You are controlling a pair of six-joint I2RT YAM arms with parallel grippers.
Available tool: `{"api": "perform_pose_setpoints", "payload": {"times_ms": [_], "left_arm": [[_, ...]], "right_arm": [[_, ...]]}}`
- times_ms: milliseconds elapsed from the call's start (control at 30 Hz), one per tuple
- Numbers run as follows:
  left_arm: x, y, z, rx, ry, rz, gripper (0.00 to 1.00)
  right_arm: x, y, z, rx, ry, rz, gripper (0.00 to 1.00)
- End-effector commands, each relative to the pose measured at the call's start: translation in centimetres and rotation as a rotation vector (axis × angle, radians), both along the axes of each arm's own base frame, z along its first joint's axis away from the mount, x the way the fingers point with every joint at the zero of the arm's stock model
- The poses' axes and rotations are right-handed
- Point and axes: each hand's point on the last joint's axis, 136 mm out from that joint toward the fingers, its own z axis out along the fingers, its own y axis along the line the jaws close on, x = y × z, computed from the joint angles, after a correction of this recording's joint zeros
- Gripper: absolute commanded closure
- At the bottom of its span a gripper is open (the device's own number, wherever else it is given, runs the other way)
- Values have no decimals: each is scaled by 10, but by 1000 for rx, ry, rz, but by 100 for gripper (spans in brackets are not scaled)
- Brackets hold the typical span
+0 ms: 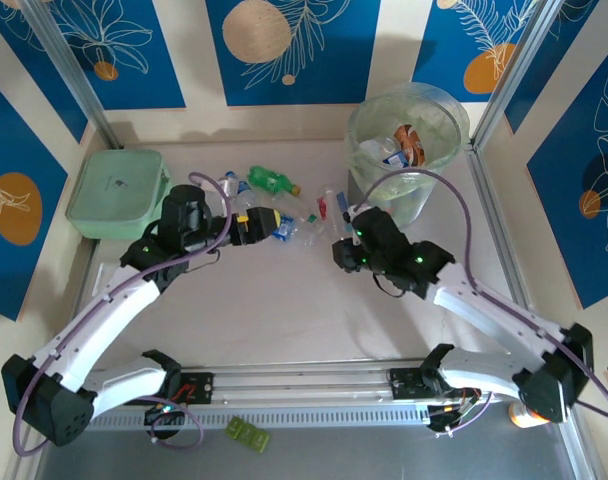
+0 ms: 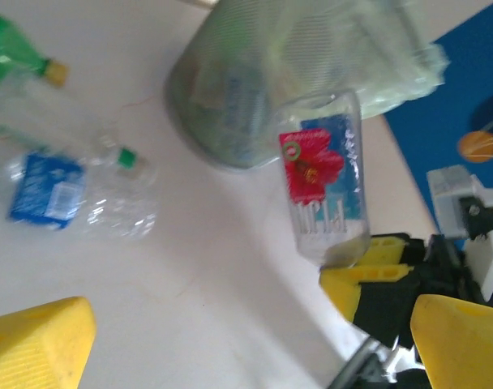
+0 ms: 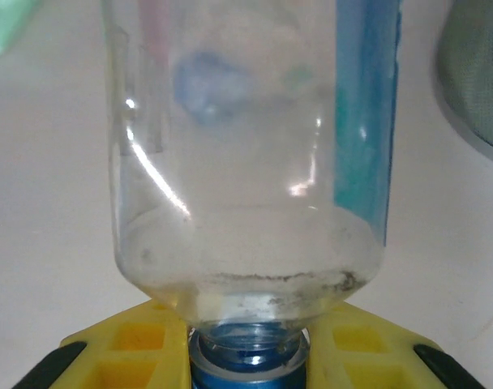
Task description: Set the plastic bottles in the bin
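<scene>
Bottles (image 1: pixel 284 218) lie scattered on the table (image 1: pixel 284 310) at mid-frame in the top view, with a green bottle (image 1: pixel 269 181) at the heap's upper left. The left hand (image 1: pixel 258 226), just left of them, gapes wide and holds nothing. Right of the heap, the right hand (image 3: pixel 246 348) pinches the blue-capped neck of a clear bottle (image 3: pixel 246 162) with a red-flower label. The bin (image 1: pixel 409 140), upper right, has bottles inside.
</scene>
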Motion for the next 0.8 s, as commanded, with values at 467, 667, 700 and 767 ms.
{"api": "perform_pose_setpoints", "payload": {"times_ms": [467, 667, 700, 767], "left_arm": [[-41, -80, 105, -584, -279, -500, 0], [-50, -94, 115, -704, -283, -578, 2], [-51, -98, 115, -704, -278, -589, 3], [-52, -105, 110, -688, -268, -588, 4]], "right_arm": [[-83, 22, 127, 746, 69, 467, 84], [-85, 23, 133, 801, 104, 485, 84], [-85, 23, 134, 810, 106, 487, 84], [-85, 24, 134, 827, 114, 496, 84]]}}
